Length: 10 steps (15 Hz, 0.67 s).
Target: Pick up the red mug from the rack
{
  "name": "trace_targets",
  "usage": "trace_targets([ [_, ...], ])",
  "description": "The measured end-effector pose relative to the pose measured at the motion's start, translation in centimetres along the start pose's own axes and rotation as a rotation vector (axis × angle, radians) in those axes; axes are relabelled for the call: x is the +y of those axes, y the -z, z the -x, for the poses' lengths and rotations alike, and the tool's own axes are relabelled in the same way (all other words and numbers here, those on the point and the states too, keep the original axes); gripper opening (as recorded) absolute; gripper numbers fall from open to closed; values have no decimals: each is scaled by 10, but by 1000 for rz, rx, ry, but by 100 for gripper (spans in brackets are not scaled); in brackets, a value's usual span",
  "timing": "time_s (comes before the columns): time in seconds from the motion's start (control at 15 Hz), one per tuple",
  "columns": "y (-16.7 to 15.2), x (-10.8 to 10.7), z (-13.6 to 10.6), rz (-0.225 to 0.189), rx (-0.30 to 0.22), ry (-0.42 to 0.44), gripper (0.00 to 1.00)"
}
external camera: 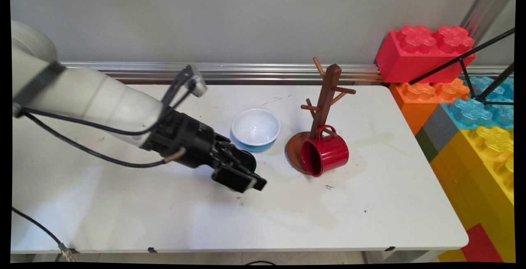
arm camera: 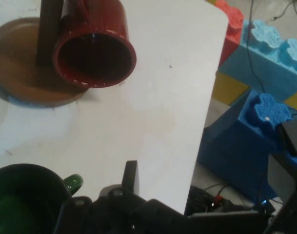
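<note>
Main view: the white arm reaches in from the left, over the counter [external camera: 164, 215], and its black hand [external camera: 240, 180] sits well above the surface near the middle, angled towards the right. The hand is open and has hold of nothing.

In the hand view a dark green mug [arm camera: 21, 204] lies right against the left of the hand's linkage [arm camera: 131, 195], its handle towards the linkage. Contact between them cannot be made out. In the main view that mug is mostly hidden behind the hand.

Just behind and to the right of the hand stands a white bowl [external camera: 255, 129] with a blue outside, upright, with nothing visible in it.

Further right is a brown wooden mug tree [external camera: 326, 92] with bare upper pegs. 1 red mug [external camera: 326, 156] hangs by its handle from a low peg of the tree, touching the post, its handle up and its mouth facing the near left. The hand view looks almost straight into that mouth [arm camera: 92, 53], with bare counter between it and the hand.

At the far right, off the counter's edge, large toy blocks [external camera: 472, 108] in red, orange, blue and yellow are stacked, well apart from the hand.
</note>
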Motion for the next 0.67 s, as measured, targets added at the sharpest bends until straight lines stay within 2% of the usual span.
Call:
trace_targets([
  [0.27,-34,7,-3,-24,5,29,100],
  [0.67,-70,6,-15,-36,3,50,100],
])
